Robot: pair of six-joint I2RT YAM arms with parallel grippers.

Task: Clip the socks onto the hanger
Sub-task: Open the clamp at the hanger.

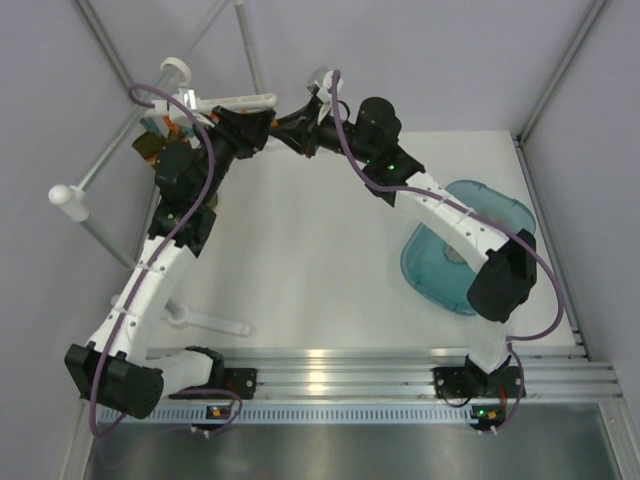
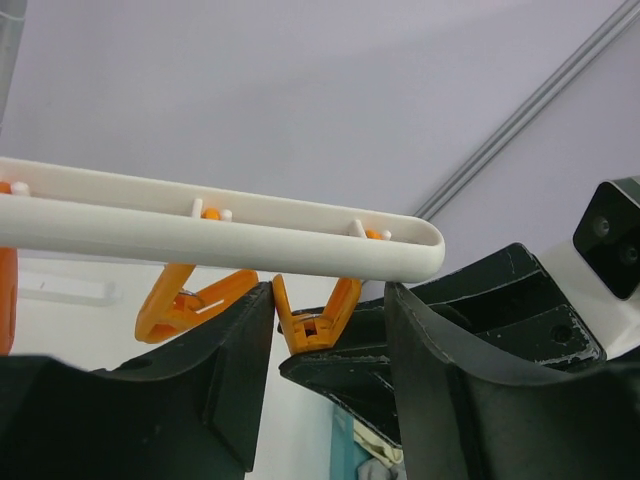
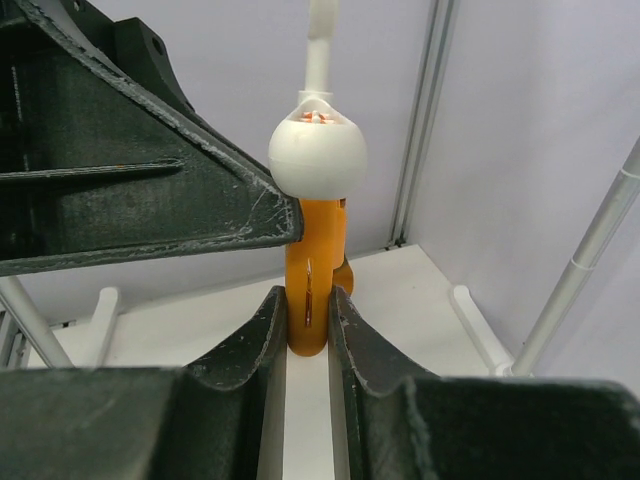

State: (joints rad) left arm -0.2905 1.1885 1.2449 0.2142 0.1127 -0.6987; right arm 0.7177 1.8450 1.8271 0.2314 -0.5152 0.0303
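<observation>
The white hanger bar (image 1: 235, 100) hangs at the far left with its round hook (image 1: 175, 70) on the stand. In the left wrist view the hanger bar (image 2: 220, 235) crosses above orange clips. My left gripper (image 2: 328, 330) is open and straddles the end orange clip (image 2: 315, 315), its left finger touching the clip's handle. My right gripper (image 3: 308, 320) is shut on the lower part of that orange clip (image 3: 310, 270), under the bar's rounded end (image 3: 317, 150). Both grippers meet below the bar's right end (image 1: 275, 130). A cream sock (image 2: 374, 446) and a grey sock (image 2: 379, 471) lie far below in the basin.
A translucent teal basin (image 1: 500, 215) sits on the table at the right. The white stand pole with ball ends (image 1: 62, 195) rises at the left, with its foot (image 1: 210, 320) on the table near the left arm's base. Frame posts and grey walls close in at the back.
</observation>
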